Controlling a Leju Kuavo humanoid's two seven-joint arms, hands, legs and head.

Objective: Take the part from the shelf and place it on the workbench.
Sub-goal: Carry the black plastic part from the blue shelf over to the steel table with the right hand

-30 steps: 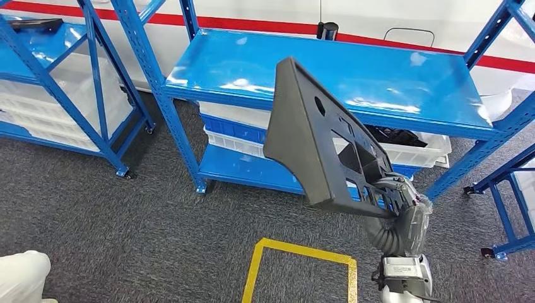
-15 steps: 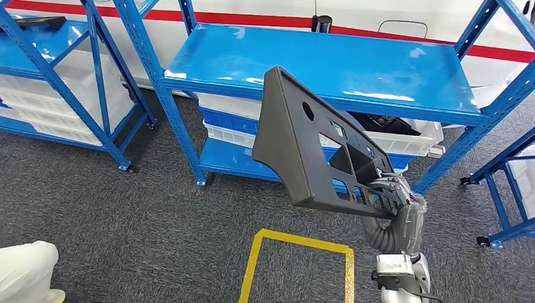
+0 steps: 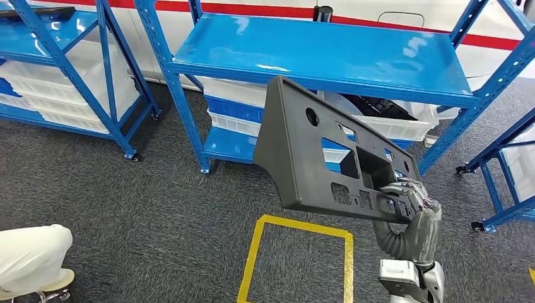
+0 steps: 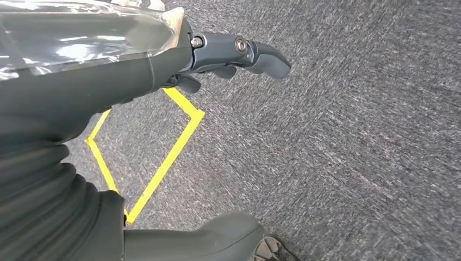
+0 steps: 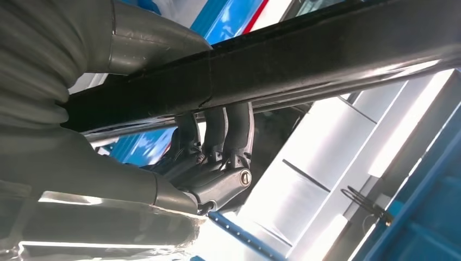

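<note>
The part is a large dark grey plastic panel (image 3: pixel 309 145) with several cut-outs. It hangs upright in the air in front of the blue shelf (image 3: pixel 315 50). My right hand (image 3: pixel 413 201) grips its lower right edge from below. In the right wrist view the fingers (image 5: pixel 225 128) curl around the panel's dark rim (image 5: pixel 326 60). My left hand (image 4: pixel 217 54) hangs over the grey carpet, its fingers apart and holding nothing.
White and blue crates (image 3: pixel 240 117) sit on the shelf's lower level. Another blue rack (image 3: pixel 63 57) stands at the left and a third (image 3: pixel 505 158) at the right. A yellow tape square (image 3: pixel 296 262) marks the carpet. A white stool (image 3: pixel 31 259) is at the lower left.
The whole view has shifted, so the camera moved. The panel has turned its face more towards me and sits slightly lower, still gripped by my right hand.
</note>
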